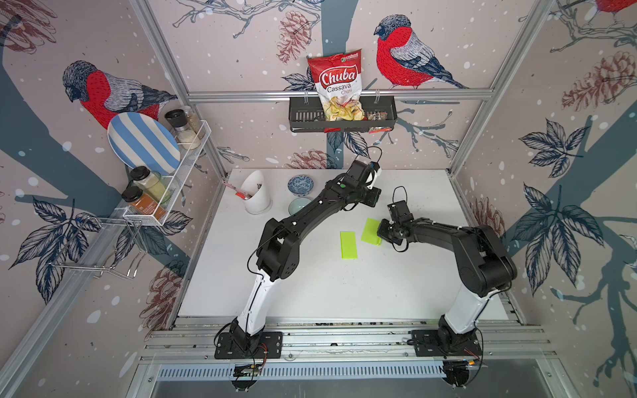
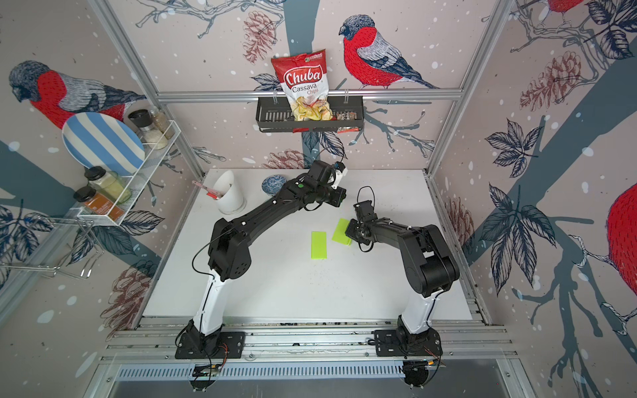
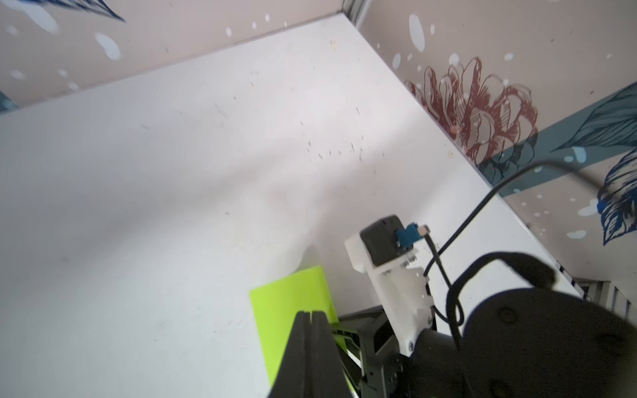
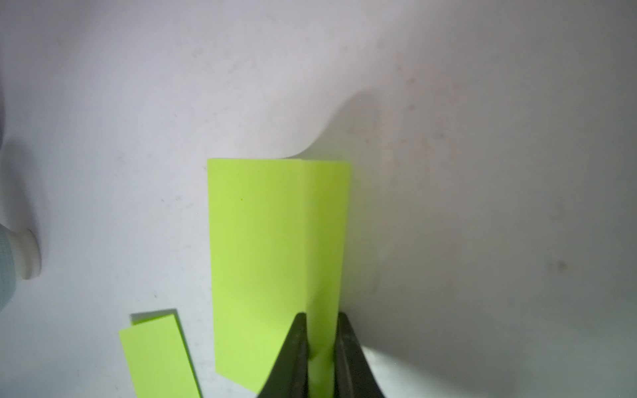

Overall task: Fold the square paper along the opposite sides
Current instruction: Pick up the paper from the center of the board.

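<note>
**Operator:** What is your right gripper doing?

**Robot:** My right gripper (image 4: 320,315) is pinching the square paper (image 4: 258,258). One side of the lime-green sheet is standing up off the table (image 4: 482,172). That raised flap is running between my two fingers (image 4: 298,344), which are closing in on either side of it with only the paper between them.

**Operator:** And where is the rest of the sheet sitting?

**Robot:** It is lying flat on the table, reaching out ahead of my fingertips and off to their left. A crease is showing where the flat part is meeting the lifted side.

**Operator:** Is your left gripper helping?

**Robot:** No. My left gripper (image 3: 312,315) is carrying nothing, and its fingers are pressing flat against each other. It is hanging above the table, farther out from my base than the right gripper, and the paper is lying below its tips.

**Operator:** Is anything else lying close by?

**Robot:** A folded strip (image 1: 348,244) of the same green is lying flat to the left of my right gripper. It is sitting near the square paper but apart from it, and neither gripper is touching it.
</note>
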{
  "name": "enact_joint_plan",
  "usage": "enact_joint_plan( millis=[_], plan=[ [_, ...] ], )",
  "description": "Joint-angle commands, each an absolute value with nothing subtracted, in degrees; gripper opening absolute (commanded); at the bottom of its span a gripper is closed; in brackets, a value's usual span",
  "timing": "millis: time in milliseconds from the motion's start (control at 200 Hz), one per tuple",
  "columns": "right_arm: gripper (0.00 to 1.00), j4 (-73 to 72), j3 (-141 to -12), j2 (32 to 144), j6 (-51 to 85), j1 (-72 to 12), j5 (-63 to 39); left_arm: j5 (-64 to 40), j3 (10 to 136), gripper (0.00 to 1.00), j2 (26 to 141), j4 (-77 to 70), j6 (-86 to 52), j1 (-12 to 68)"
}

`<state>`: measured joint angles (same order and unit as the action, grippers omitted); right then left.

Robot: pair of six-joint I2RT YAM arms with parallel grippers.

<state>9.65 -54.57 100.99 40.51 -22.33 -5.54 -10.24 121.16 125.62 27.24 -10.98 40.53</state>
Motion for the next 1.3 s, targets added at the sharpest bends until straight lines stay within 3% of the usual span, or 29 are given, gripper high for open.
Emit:
enact_joint_plan(
  millis=[0, 265, 325, 460, 640, 740, 960, 1296],
  plan=[
    [0.19, 12.3, -54.3, 97.5, 37.0, -22.2, -4.3, -5.3, 121.4, 0.0, 121.6, 24.5, -9.0, 39.4],
    [0.19, 7.3, -52.3, 85.9, 28.5, -20.0, -10.7, -2.9, 110.4, 0.0, 106.7, 17.1, -6.7, 37.8],
    [0.19, 6.3, -52.1, 83.0, 26.6, -19.1, -13.5, -3.8, 106.8, 0.05, 103.2, 15.0, -6.4, 37.5],
    [0.19, 4.1, -52.8, 76.0, 21.5, -18.4, -20.4, -10.6, 98.3, 0.24, 93.8, 10.2, -4.5, 36.3],
    [0.2, -2.0, -54.9, 65.7, 16.4, -18.2, -35.2, -28.0, 85.3, 0.62, 81.4, -0.1, -3.4, 33.0],
    [0.21, -6.7, -55.9, 61.6, 15.4, -18.6, -42.4, -37.7, 80.7, 0.73, 77.0, -4.5, -3.5, 31.5],
    [0.22, -9.9, -62.1, 58.8, 13.8, -20.0, -51.2, -55.5, 79.3, 0.78, 75.1, -7.1, -4.0, 30.4],
    [0.22, -11.5, -66.2, 59.3, 12.7, -22.3, -54.7, -60.2, 78.8, 0.78, 75.6, -12.1, -7.9, 29.8]
  ],
)
